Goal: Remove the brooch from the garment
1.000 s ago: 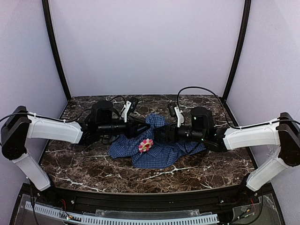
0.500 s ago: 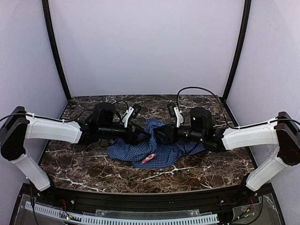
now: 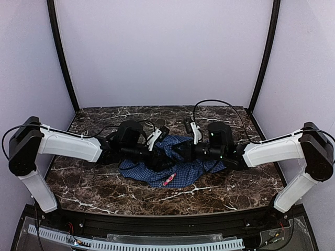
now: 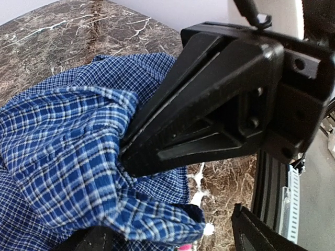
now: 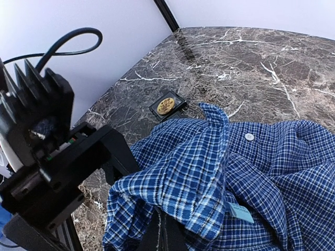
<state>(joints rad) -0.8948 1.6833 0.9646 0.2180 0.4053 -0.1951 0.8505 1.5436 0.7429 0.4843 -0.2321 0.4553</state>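
Observation:
The blue plaid garment point(image 3: 183, 170) lies bunched at the table's middle. The brooch point(image 3: 168, 180) shows as a small pink sliver at the garment's front edge, and its pink edge peeks out below the fold in the left wrist view point(image 4: 184, 246). My right gripper point(image 5: 166, 235) is shut on a raised fold of the garment point(image 5: 209, 178); in the top view it point(image 3: 180, 153) meets the cloth from the right. My left gripper point(image 4: 175, 238) is open, its fingers point(image 4: 261, 230) wide apart on either side of a cloth fold point(image 4: 78, 157), just above the brooch.
A small black case holding a gold disc point(image 5: 167, 104) lies on the marble beyond the garment. The two grippers are nearly touching over the cloth; the right gripper's black body point(image 4: 225, 99) fills the left wrist view. Black frame posts point(image 3: 63, 57) stand at the back corners.
The garment still lies in much the same heap. The brooch has turned from a face-up flower to an edge-on sliver and moved down to the front. Both grippers have closed in towards the centre.

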